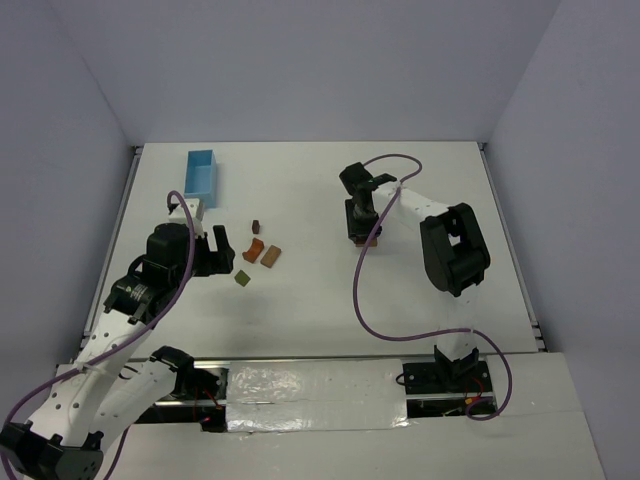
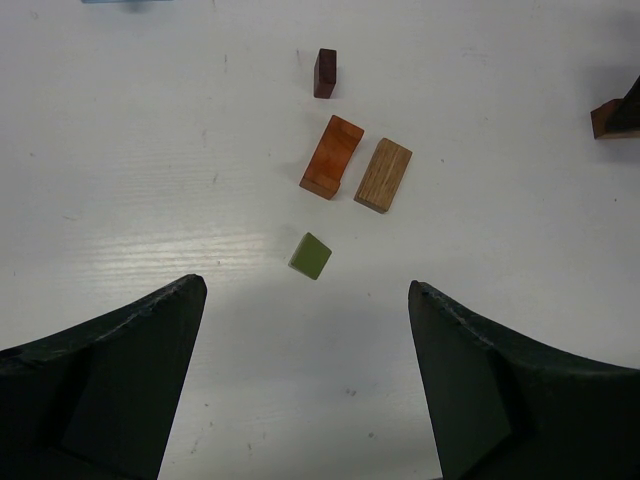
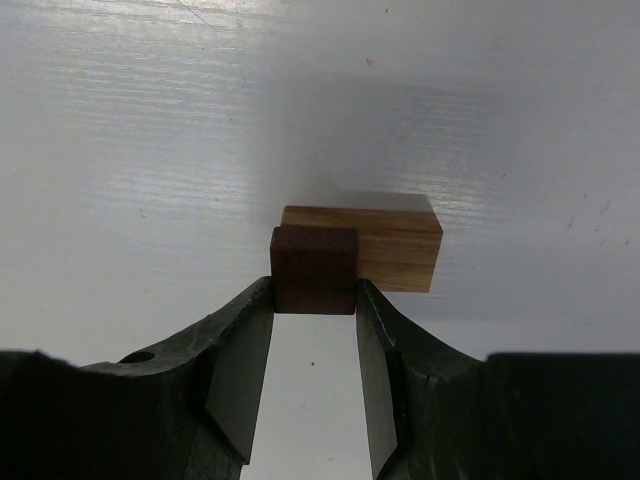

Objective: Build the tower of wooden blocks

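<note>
My right gripper [image 3: 313,290] is shut on a dark brown cube [image 3: 313,268] and holds it against the left end of a tan-brown block [image 3: 390,245] lying on the table. In the top view this gripper [image 1: 362,235] is right of centre. Loose blocks lie in front of my open, empty left gripper [image 2: 305,290]: an olive-green piece [image 2: 311,256], an orange-red arch [image 2: 331,157], a tan rectangle [image 2: 383,175] and a small dark brown block [image 2: 325,73]. In the top view the left gripper [image 1: 225,252] is just left of the green piece [image 1: 242,280].
A light blue rectangular box [image 1: 200,170] stands at the back left of the white table [image 1: 300,320]. The right arm's purple cable [image 1: 358,290] loops over the table's near middle. Grey walls enclose the table.
</note>
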Controlling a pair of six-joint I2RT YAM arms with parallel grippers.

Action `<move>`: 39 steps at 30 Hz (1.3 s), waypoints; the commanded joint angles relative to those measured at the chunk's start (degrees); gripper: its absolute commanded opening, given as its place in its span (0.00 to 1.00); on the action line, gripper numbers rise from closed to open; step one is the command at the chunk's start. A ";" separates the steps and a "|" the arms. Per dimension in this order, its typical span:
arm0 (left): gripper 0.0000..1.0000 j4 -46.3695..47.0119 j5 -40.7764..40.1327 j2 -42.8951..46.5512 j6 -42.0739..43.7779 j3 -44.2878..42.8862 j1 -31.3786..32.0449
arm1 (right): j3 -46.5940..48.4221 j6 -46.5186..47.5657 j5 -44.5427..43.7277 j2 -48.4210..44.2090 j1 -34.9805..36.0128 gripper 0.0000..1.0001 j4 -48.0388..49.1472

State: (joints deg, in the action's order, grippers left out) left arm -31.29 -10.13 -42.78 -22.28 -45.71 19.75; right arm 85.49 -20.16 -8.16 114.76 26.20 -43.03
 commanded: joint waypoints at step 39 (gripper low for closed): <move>0.97 4.31 1.43 -10.98 1.80 -5.16 -0.24 | -12.62 -1.81 -7.14 -31.93 14.58 1.00 12.34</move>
State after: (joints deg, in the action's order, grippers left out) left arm -31.20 -10.09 -48.88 -22.22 -46.41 19.75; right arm 77.87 -21.19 -14.26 87.83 41.21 -34.85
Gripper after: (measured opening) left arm 0.964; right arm 0.994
